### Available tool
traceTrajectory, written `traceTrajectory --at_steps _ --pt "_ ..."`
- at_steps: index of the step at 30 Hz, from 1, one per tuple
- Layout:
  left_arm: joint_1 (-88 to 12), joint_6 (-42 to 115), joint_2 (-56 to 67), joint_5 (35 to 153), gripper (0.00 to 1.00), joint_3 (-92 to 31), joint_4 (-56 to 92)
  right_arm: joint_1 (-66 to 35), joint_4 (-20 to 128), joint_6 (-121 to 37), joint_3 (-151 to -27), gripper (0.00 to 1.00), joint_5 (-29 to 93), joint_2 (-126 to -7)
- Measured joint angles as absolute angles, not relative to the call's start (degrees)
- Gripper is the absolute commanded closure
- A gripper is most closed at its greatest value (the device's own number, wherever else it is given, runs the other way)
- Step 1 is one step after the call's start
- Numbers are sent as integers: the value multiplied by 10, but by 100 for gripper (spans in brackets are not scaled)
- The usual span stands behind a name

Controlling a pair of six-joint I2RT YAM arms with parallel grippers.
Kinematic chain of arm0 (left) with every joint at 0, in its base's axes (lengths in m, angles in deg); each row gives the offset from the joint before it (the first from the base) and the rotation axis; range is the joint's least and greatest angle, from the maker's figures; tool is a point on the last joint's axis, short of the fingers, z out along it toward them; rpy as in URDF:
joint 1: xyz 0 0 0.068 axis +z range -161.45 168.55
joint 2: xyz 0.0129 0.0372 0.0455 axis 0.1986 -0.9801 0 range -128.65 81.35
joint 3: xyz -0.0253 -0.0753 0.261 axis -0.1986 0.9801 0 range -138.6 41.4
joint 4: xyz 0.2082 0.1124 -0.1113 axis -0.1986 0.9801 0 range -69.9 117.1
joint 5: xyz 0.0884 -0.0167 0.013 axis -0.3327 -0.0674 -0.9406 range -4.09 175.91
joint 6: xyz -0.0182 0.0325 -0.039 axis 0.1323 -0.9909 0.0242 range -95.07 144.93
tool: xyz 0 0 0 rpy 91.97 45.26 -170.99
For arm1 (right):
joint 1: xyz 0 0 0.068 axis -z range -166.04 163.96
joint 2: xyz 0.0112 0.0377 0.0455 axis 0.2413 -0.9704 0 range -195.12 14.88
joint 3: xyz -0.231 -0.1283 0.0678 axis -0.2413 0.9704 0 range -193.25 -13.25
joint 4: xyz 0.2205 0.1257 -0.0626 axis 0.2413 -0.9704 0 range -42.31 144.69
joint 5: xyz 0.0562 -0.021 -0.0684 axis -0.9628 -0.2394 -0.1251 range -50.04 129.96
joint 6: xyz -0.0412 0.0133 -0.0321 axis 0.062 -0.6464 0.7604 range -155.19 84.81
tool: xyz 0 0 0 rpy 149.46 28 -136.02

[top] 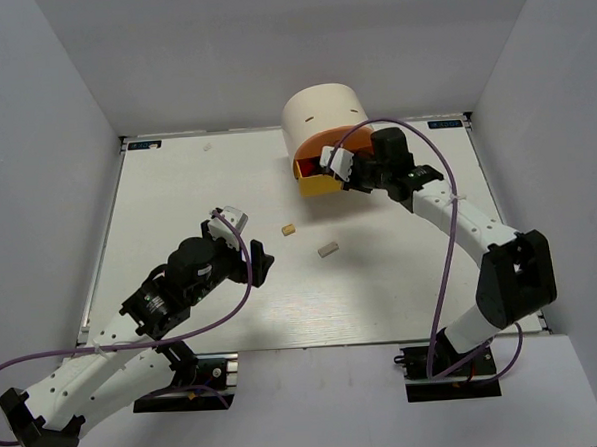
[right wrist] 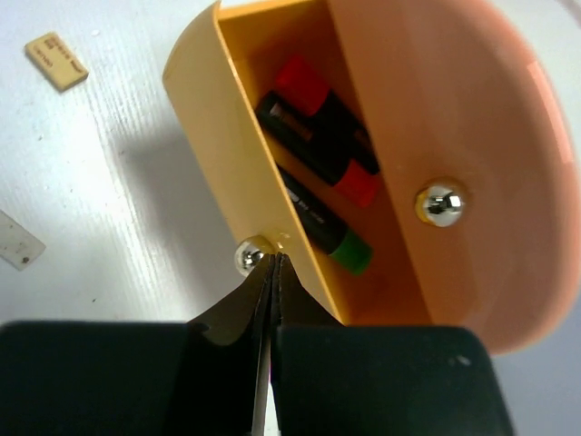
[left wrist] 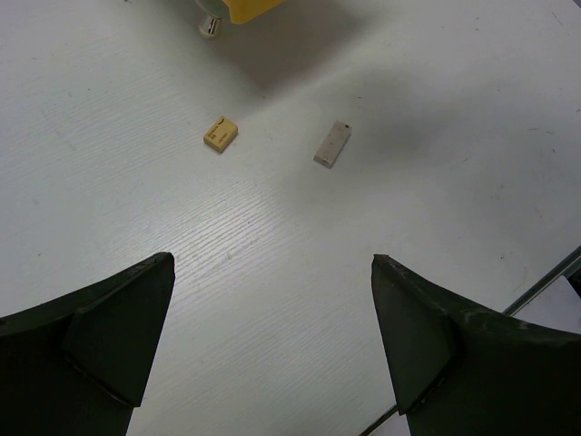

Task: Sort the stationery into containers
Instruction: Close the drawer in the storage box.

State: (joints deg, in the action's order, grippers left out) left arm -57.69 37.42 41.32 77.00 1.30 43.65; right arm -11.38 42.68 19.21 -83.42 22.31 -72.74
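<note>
The cream organiser [top: 322, 107] stands at the table's back. Its yellow drawer [right wrist: 245, 154] is pulled open and holds three black highlighters [right wrist: 318, 118], one green-tipped [right wrist: 349, 252]. The salmon drawer [right wrist: 472, 136] above it is closed. My right gripper [right wrist: 275, 259] is shut, its tips pressed against the yellow drawer's front beside its knob [right wrist: 247, 257]. A tan eraser [top: 289, 229] and a grey eraser [top: 327, 249] lie on the table in front of the organiser. My left gripper [left wrist: 272, 261] is open and empty, hovering short of both erasers [left wrist: 221, 133]. The pens and the bottom drawer are visible.
The white table [top: 177, 190] has a metal rail along its near edge [top: 315, 348]. Grey walls close in the back and both sides. The right arm's purple cable [top: 446, 266] loops over the table's right part.
</note>
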Motion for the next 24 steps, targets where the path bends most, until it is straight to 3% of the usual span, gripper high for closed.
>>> traceTrajectory --at_steps 24 --pt "-577 374 413 770 1 13 437 -108 485 172 -841 100 278 -784"
